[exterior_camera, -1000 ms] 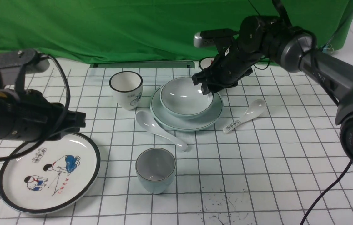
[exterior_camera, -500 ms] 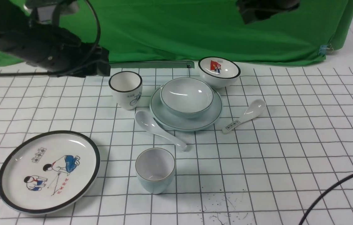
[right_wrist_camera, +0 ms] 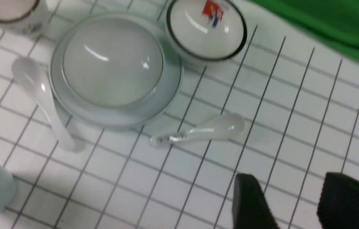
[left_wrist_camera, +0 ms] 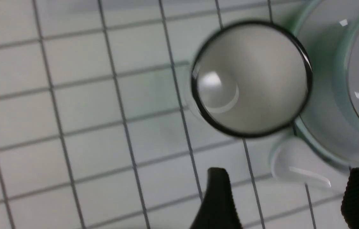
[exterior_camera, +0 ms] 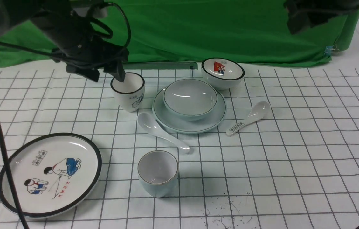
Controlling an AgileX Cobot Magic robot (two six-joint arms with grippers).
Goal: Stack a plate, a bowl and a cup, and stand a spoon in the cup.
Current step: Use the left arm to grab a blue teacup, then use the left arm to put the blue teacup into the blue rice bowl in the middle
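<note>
Plate (exterior_camera: 195, 126) and bowl (exterior_camera: 189, 98) sit stacked mid-counter (exterior_camera: 293, 159) in the front view, bowl inside plate, hiding most of the plate's floor. The cup (exterior_camera: 158, 173) stands upright and alone nearer the camera. The spoon (exterior_camera: 162, 130) lies flat between cup and plate, its scoop just beside the plate's rim. The left hand (exterior_camera: 109, 78) hangs at the far rim of the black-rimmed cup (exterior_camera: 128, 92); one finger overlaps that rim, so contact cannot be told. Of the right arm (exterior_camera: 309, 12) only a dark block shows at the top edge, its hand cut off.

Left wrist view, blurred: the left hand's fingers (left_wrist_camera: 217, 203) stand apart with nothing gripped, only their tips in frame. The black-rimmed cup's mouth fills the middle; plate and bowl are cut by the frame edge.

Right wrist view: the right hand (right_wrist_camera: 293, 206) has its fingers apart and holds nothing, over the gridded counter. The patterned spoon (right_wrist_camera: 198, 132) lies near, its print smeared. The picture bowl (right_wrist_camera: 206, 30) is just beside the plate. The cup is half cut off by the frame.
</note>
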